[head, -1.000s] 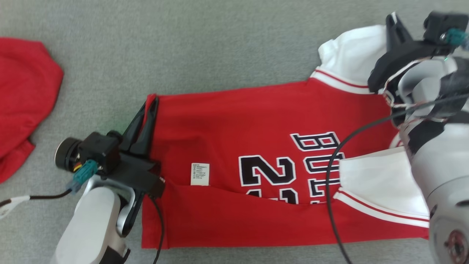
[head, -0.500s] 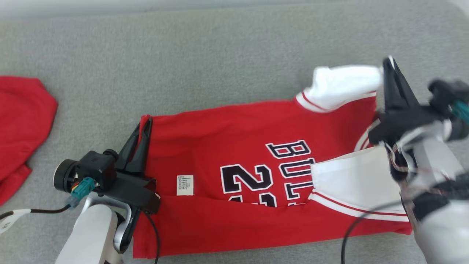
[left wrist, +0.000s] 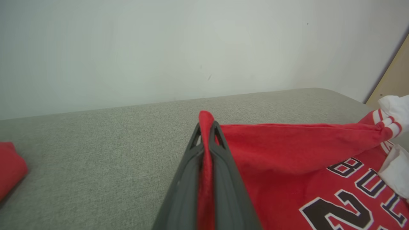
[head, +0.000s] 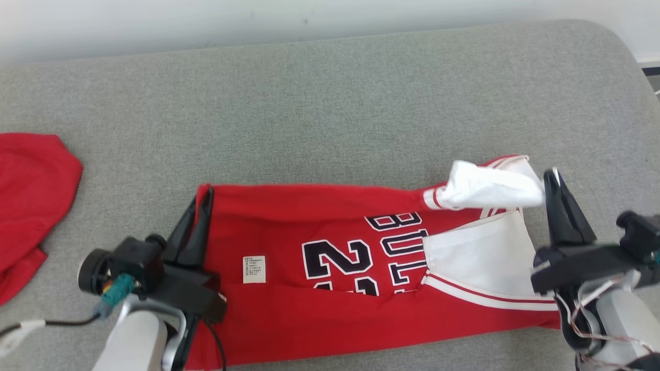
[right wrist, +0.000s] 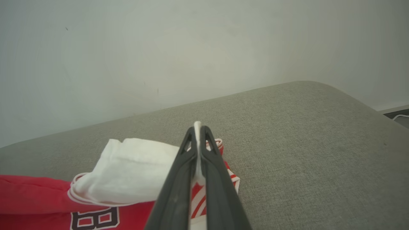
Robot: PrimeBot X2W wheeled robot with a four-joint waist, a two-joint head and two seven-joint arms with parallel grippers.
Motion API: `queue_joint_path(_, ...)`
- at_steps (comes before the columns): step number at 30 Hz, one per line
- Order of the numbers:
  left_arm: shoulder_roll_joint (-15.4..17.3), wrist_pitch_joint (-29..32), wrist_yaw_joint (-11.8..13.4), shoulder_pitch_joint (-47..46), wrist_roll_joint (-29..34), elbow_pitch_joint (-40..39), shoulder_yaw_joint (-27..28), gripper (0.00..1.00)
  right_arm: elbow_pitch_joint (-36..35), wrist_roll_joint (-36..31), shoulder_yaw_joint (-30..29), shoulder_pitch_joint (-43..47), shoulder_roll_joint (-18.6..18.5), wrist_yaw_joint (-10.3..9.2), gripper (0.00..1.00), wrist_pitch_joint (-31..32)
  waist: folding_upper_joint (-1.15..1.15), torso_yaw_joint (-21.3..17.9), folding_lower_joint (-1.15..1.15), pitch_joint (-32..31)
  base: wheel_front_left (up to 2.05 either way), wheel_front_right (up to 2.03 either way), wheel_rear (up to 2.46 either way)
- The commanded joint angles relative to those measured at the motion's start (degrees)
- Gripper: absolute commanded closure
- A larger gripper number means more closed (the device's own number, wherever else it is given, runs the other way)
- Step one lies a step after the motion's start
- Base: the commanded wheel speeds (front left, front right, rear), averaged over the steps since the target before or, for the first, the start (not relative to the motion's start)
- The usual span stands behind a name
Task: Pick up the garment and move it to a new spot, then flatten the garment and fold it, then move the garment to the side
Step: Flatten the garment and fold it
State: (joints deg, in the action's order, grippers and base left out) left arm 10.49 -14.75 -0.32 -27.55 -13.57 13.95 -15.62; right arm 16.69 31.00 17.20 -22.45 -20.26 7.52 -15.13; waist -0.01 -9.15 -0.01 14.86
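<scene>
The garment (head: 309,309) lies lengthwise along the near edge of the surface (head: 330,103), its collar end towards the right edge. The left end effector (head: 208,191) is clamped on the garment's far corner at the hem end, and the right end effector (head: 553,174) is clamped on the far sleeve (head: 490,188). The near sleeve (head: 474,255) lies on top of the garment's body. A second cloth (head: 31,196) lies at the left edge, well apart. A wall (head: 206,20) stands behind the far edge.

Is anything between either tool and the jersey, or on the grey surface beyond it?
Nothing visible. The left tool is shut on the jersey at its red edge, the right tool on its white sleeve. A second red garment lies apart, far left.
</scene>
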Motion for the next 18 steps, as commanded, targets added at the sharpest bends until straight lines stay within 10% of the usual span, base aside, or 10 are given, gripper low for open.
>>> queue_joint_path(1,0.33,-0.41,0.33,1.93,0.71,-0.85,-0.2,1.0,-0.37,0.15,-0.08,1.51,-0.79,-0.06,1.0,-0.03,0.01,-0.17,0.01,-0.17,0.0,0.0,0.0)
queue_joint_path(18,-0.45,-0.52,1.05,8.67,1.66,-4.59,-0.54,1.0,-1.68,-0.86,0.04,6.97,-1.19,-0.06,1.0,0.21,0.01,1.19,0.01,-2.07,0.0,0.0,0.0)
